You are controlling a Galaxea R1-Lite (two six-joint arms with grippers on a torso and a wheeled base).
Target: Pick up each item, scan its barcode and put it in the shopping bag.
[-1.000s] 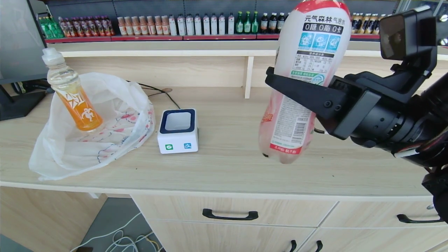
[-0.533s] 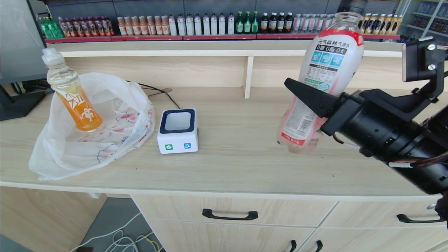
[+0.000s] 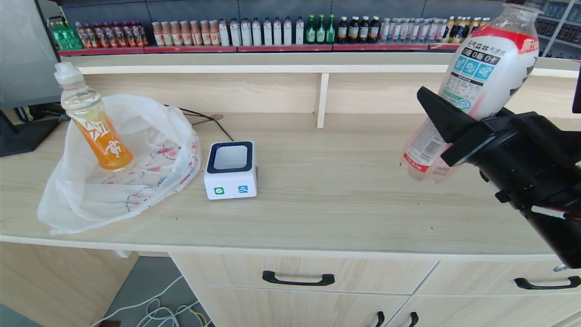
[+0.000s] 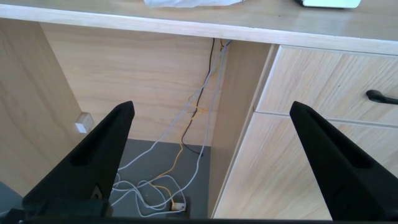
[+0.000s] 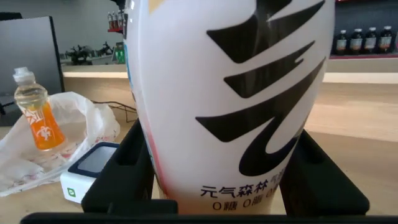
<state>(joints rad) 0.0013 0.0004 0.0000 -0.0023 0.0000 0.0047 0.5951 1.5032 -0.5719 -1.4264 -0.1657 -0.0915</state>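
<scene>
A pink-and-white soda bottle (image 3: 472, 86) hangs tilted above the counter's right side, with my right gripper (image 3: 467, 125) shut around its lower body; its barcode faces left and down. In the right wrist view the same bottle (image 5: 230, 99) sits between that gripper's (image 5: 224, 186) black fingers. The white scanner cube (image 3: 230, 169) stands mid-counter, well left of the bottle. A white shopping bag (image 3: 150, 168) lies open at the left, and an orange drink bottle (image 3: 96, 125) stands in it. My left gripper (image 4: 211, 162) is open and empty below the counter edge, facing the cabinet.
A black cable (image 3: 213, 120) runs behind the scanner. A low wooden divider (image 3: 321, 97) and raised ledge back the counter, with shelves of drinks (image 3: 254, 32) beyond. A monitor base (image 3: 25, 136) sits at far left. Drawers with black handles (image 3: 298, 278) are below; cables (image 4: 186, 143) hang under the counter.
My right gripper has carried the soda bottle to the right and farther back, away from the scanner. The bag, orange bottle and scanner have stayed put.
</scene>
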